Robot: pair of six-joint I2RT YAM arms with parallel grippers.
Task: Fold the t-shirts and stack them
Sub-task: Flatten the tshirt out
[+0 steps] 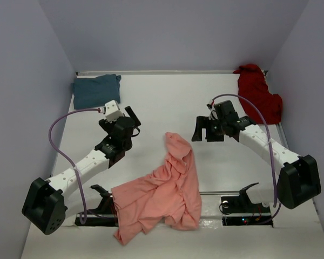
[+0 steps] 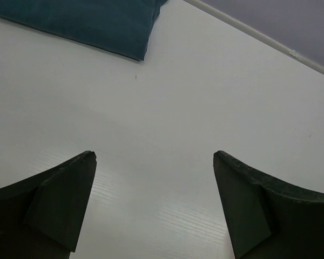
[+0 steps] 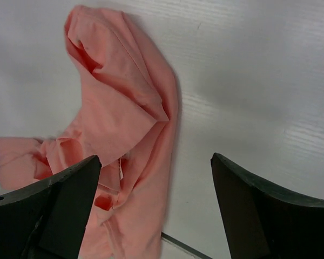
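Note:
The salmon-pink t-shirt (image 1: 164,197) lies crumpled at the table's near middle, its lower part draped over the front edge between the arm bases. My right gripper (image 1: 204,135) hovers open just right of the shirt's upper tip; in the right wrist view (image 3: 154,157) the pink cloth (image 3: 119,108) runs under the left finger and nothing is held. The teal t-shirt (image 1: 96,90) sits folded in the back left corner. My left gripper (image 1: 134,123) is open over bare table (image 2: 155,156), the teal t-shirt (image 2: 86,21) ahead of it. The dark red t-shirt (image 1: 257,97) lies bunched at back right.
Lavender walls (image 1: 178,32) close in the white table (image 1: 167,102) at the back and both sides. A seam or front edge (image 1: 221,192) runs between the arm bases. A purple cable (image 1: 65,121) loops off the left arm, another off the right arm (image 1: 262,121).

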